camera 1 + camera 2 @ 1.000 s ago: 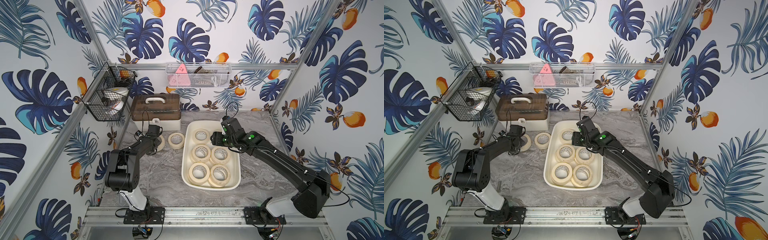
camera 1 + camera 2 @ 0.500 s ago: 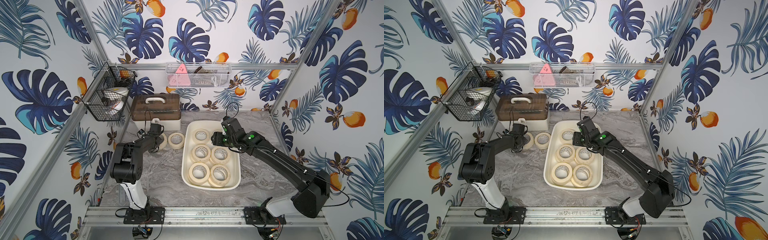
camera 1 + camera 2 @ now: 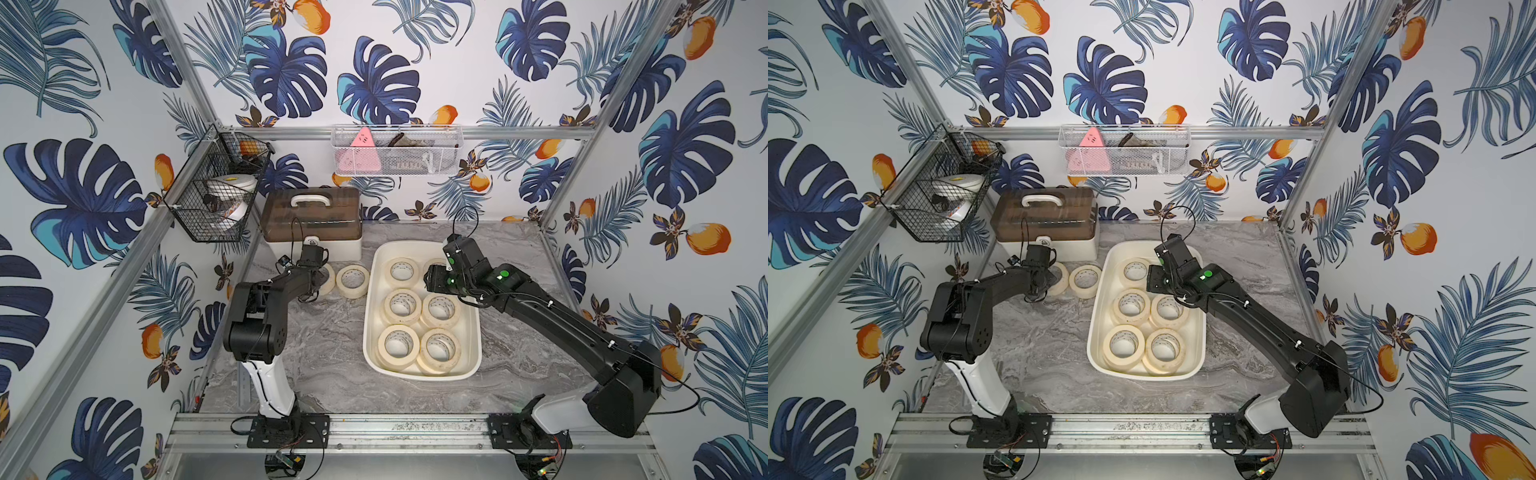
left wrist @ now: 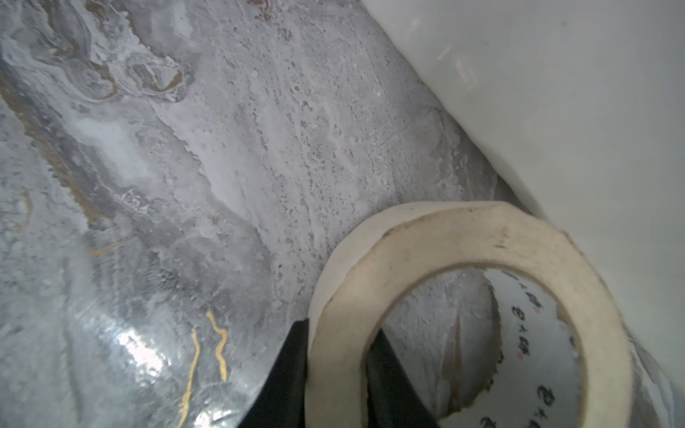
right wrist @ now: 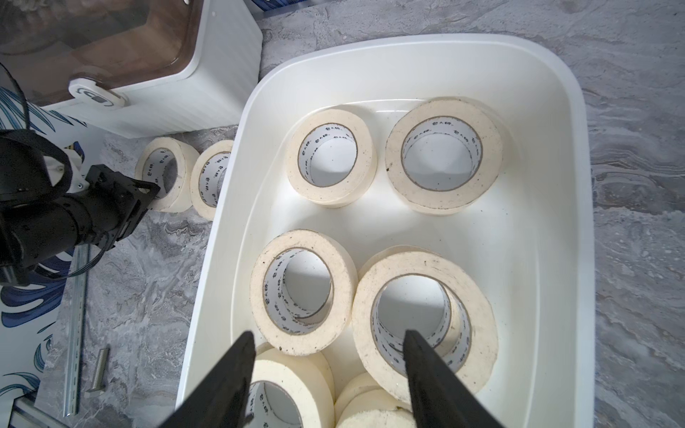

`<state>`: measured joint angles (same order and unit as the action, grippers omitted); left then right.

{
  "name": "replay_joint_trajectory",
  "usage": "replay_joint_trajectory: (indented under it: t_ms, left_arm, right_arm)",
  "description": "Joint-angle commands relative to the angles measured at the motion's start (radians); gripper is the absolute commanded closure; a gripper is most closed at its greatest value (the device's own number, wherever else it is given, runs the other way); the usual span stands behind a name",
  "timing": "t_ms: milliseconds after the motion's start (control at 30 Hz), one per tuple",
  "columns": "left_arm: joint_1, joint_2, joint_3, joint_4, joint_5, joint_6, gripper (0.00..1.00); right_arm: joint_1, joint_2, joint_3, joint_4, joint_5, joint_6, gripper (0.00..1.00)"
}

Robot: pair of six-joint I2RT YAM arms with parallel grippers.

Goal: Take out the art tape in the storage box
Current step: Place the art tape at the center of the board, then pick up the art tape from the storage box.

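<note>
1. Resting outside on the surface [image 3: 332, 353], two rolls of the art tape [image 3: 353, 291] are lying beside the storage box [image 5: 226, 222].
2. The left claw [image 4: 339, 328] is straddling one roll's wall; clamped or not, I cannot tell.
3. The right claw [image 5: 328, 339] is hovering apart, empty, above many rolls lying inside.

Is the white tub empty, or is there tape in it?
Not empty. Several art tape rolls sit inside the storage box; two rolls lie outside on the table.
</note>
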<state>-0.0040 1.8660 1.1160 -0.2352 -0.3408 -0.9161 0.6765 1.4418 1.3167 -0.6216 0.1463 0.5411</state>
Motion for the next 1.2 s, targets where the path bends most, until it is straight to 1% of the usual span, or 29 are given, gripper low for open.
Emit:
replay_joint_trajectory:
  t_ms: [0, 33, 100, 167, 300, 400, 467, 533, 633, 733, 867, 933, 1033, 1133, 1167]
  left_arm:
    - [0.001, -0.017, -0.001, -0.022, -0.009, 0.010, 0.63]
    - [0.000, -0.026, -0.004, -0.030, -0.012, 0.010, 0.61]
    - [0.002, -0.041, -0.005, -0.043, -0.021, 0.012, 0.59]
    - [0.001, -0.061, -0.006, -0.059, -0.033, 0.011, 0.55]
    - [0.000, -0.110, -0.004, -0.099, -0.042, 0.021, 0.50]
    - [0.000, -0.152, 0.004, -0.134, -0.017, 0.046, 0.44]
    - [-0.001, -0.177, 0.019, -0.161, 0.008, 0.085, 0.42]
    - [-0.006, -0.206, 0.038, -0.197, 0.024, 0.120, 0.36]
    - [-0.028, -0.262, 0.041, -0.229, 0.034, 0.159, 0.23]
    - [-0.052, -0.324, 0.039, -0.237, 0.071, 0.196, 0.13]
    - [-0.097, -0.383, 0.063, -0.263, 0.124, 0.250, 0.02]
    - [-0.133, -0.407, 0.096, -0.303, 0.124, 0.274, 0.01]
    - [-0.166, -0.448, 0.124, -0.325, 0.195, 0.329, 0.01]
    - [-0.169, -0.493, 0.121, -0.303, 0.348, 0.382, 0.01]
    - [-0.171, -0.498, 0.130, -0.319, 0.378, 0.390, 0.01]
  right_arm:
    - [-0.001, -0.006, -0.002, 0.002, 0.014, 0.004, 0.34]
    - [-0.002, -0.006, -0.001, 0.002, 0.014, 0.005, 0.34]
    - [-0.002, -0.007, -0.002, -0.001, 0.014, 0.005, 0.34]
    - [-0.003, -0.009, -0.004, -0.001, 0.015, 0.004, 0.34]
    - [-0.006, -0.015, -0.011, 0.002, 0.013, 0.002, 0.34]
    - [-0.008, -0.020, -0.013, 0.005, 0.012, -0.004, 0.34]
    - [-0.009, -0.021, -0.013, 0.005, 0.012, -0.007, 0.34]
    - [-0.011, -0.024, -0.017, 0.008, 0.010, -0.010, 0.34]
    - [-0.011, -0.027, -0.020, 0.013, 0.012, -0.018, 0.34]
    - [-0.014, -0.026, -0.023, 0.021, 0.012, -0.026, 0.34]
    - [-0.015, -0.021, -0.035, 0.053, -0.010, -0.051, 0.34]
    - [-0.016, -0.018, -0.050, 0.080, -0.027, -0.071, 0.33]
    - [-0.018, -0.003, -0.065, 0.111, -0.065, -0.106, 0.32]
    - [-0.022, 0.022, -0.071, 0.128, -0.088, -0.123, 0.31]
    - [-0.022, 0.031, -0.069, 0.131, -0.095, -0.131, 0.31]
